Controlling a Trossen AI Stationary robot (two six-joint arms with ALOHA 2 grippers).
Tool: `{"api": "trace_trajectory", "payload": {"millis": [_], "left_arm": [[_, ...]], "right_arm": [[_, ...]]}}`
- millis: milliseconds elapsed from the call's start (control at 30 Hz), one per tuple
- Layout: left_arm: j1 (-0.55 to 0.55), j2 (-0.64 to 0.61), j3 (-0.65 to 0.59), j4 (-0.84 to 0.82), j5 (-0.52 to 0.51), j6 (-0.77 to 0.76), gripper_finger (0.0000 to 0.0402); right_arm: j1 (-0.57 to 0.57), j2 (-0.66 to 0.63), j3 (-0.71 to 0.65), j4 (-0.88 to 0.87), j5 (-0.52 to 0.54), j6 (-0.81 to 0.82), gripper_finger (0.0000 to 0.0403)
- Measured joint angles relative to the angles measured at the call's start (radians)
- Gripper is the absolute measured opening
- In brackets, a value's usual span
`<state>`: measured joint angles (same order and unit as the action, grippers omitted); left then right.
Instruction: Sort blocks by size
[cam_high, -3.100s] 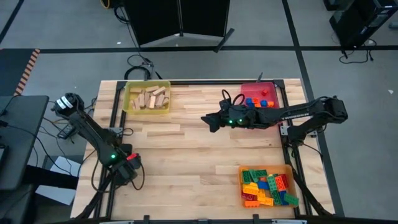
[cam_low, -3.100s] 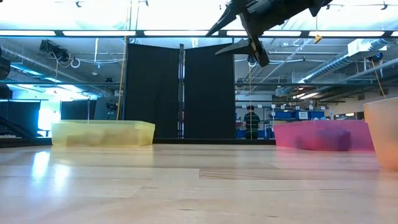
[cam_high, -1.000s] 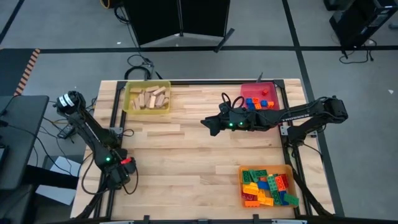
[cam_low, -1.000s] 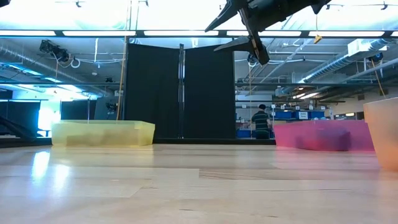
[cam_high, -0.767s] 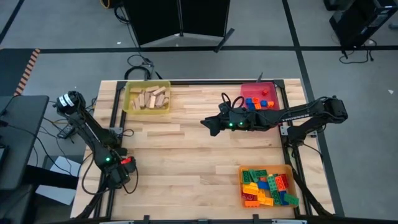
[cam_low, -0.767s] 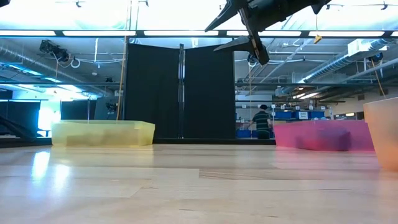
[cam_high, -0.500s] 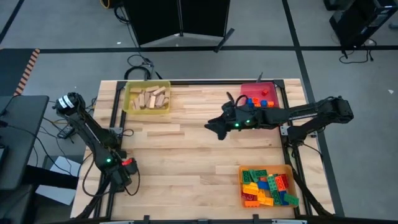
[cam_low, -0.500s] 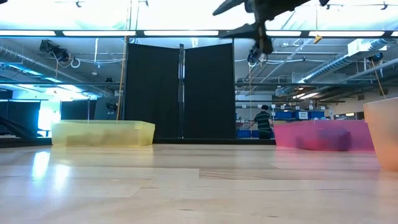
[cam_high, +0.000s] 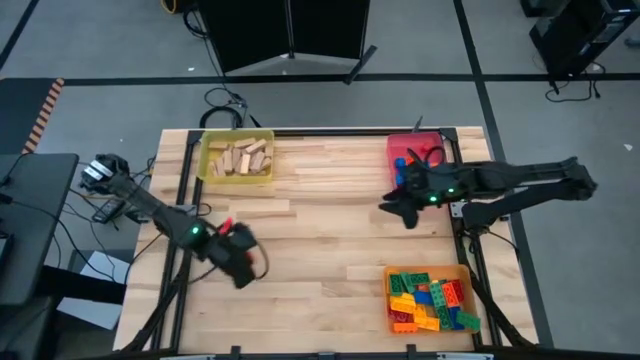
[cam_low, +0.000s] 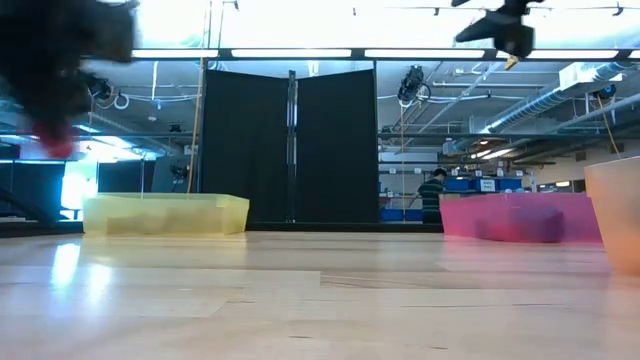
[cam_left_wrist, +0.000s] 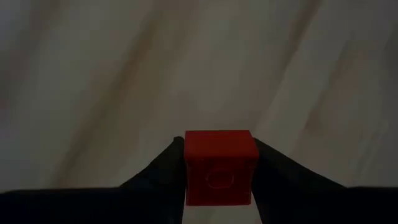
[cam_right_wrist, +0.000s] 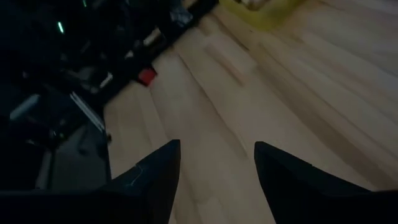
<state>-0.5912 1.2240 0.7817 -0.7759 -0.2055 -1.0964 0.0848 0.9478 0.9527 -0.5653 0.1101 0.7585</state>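
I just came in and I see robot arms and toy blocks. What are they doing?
The robot is sorting blocks into trays. Its left gripper is shut on a small red block and carries it over the near left part of the wooden table. The right gripper is open and empty, beside the red tray. Wooden blocks lie in the yellow tray, and colourful bricks fill the orange tray.

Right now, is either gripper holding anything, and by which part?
The left gripper pinches a red block by two opposite side faces. The right gripper is open and empty.
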Motion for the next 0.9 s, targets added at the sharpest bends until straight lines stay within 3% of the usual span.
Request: {"api": "trace_trajectory", "payload": {"millis": [200, 400, 600, 900], "left_arm": [[0.208, 0.012, 0.076, 0.305, -0.175, 0.303, 0.0146], [0.418, 0.119, 0.163, 0.585, -0.186, 0.503, 0.0147], [0.605, 0.354, 0.401, 0.621, -0.047, 0.632, 0.0147], [0.791, 0.783, 0.911, 0.627, 0.237, 0.907, 0.0147]], "right_arm": [[0.018, -0.115, 0.0, -0.143, 0.0, -0.032, 0.0218], [0.019, -0.187, 0.0, -0.239, 0.0, -0.056, 0.0216], [0.019, -0.215, 0.0, -0.284, 0.0, -0.056, 0.0217], [0.019, -0.215, -0.001, -0.306, 0.0, -0.062, 0.0217]]}}
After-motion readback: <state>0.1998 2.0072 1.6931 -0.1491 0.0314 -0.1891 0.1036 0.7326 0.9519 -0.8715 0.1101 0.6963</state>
